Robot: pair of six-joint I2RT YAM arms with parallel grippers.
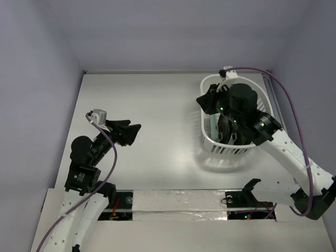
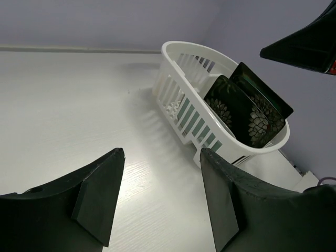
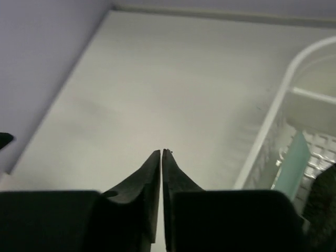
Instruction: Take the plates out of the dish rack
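The dish rack (image 1: 226, 148) sits on the far right of the table (image 1: 152, 100). Two black flowered plates (image 2: 231, 107) stand on edge in it, leaning toward its right end. A pale mint plate (image 3: 291, 165) stands upright just inside its left wall. The right gripper (image 3: 161, 153) hangs over the rack's left rim with its fingers pressed together and nothing between them; the mint plate is to its right and lower. The left gripper (image 2: 161, 152) is well apart from the rack, over bare table on the near left, with its fingers spread wide and holding nothing.
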